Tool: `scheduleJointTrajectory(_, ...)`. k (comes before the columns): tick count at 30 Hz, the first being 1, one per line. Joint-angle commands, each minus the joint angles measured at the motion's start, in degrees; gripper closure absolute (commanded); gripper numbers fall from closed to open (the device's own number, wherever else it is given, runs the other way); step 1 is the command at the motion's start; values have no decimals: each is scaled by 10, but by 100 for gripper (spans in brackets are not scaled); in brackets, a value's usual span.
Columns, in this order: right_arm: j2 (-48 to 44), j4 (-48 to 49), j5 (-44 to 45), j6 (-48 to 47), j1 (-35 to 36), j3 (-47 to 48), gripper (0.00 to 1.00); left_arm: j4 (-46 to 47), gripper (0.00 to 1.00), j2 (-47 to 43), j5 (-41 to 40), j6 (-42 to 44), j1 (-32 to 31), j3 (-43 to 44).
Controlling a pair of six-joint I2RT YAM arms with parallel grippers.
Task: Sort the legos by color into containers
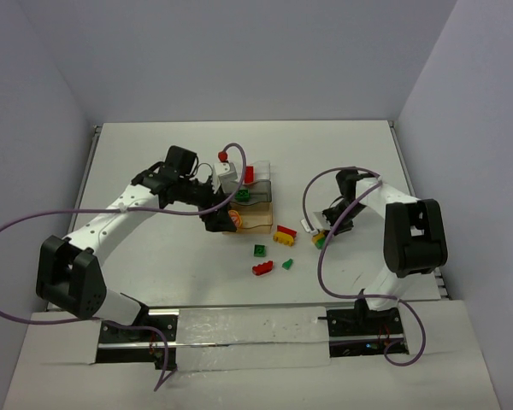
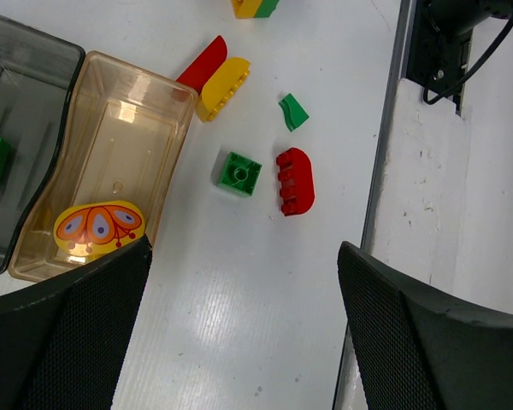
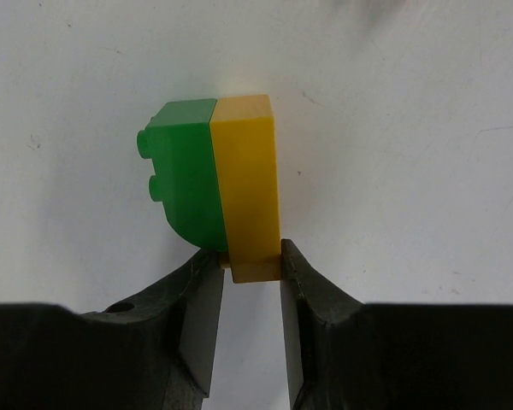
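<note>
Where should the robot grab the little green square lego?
From straight above, pinching two opposite flat sides of the green square lego. It lies flat, so its sides stand upright and parallel. Use the pair not facing the red lego beside it.

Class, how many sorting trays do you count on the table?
3, side by side in a row: clear tray farthest back, smoky grey tray in the middle, amber tray nearest the front.

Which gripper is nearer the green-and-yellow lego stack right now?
Right. The right gripper has the green-and-yellow stack between its jaws, pinching the yellow half; the left gripper hovers open far off by the amber tray.
</note>
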Motion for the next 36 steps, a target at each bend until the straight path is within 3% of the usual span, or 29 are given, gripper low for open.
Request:
scheduleJointTrajectory(1,-27,7,-9,-7,9,-13,96,35,4,-11,27,-15,4,-7)
scheduleJointTrajectory(2,-36,7,-17,29,10,-12,100,47,4,-16,24,-32,5,-10)
scheduleJointTrajectory(6,-83,-3,-58,148,9,14,100,91,2,-29,6,-104,13,-7)
scheduleJointTrajectory(11,-157,37,-130,479,12,69,100,125,1,-45,0,-195,23,4)
scheduleJointTrajectory(14,-188,73,-153,632,16,100,100,138,1,-50,-17,-246,26,15)
scheduleJointTrajectory(16,-222,143,-120,793,35,101,100,154,1,-49,-45,-303,26,32)
scheduleJointTrajectory(22,-246,250,40,1049,148,103,100,188,1,6,-19,-416,25,81)
scheduleJointTrajectory(25,-220,243,106,1102,197,142,100,192,1,44,-18,-481,25,122)
scheduleJointTrajectory(30,-215,270,137,1136,233,152,100,227,1,60,-21,-528,25,116)
scheduleJointTrajectory(36,-194,264,185,1154,282,174,100,245,12,70,-33,-545,23,111)
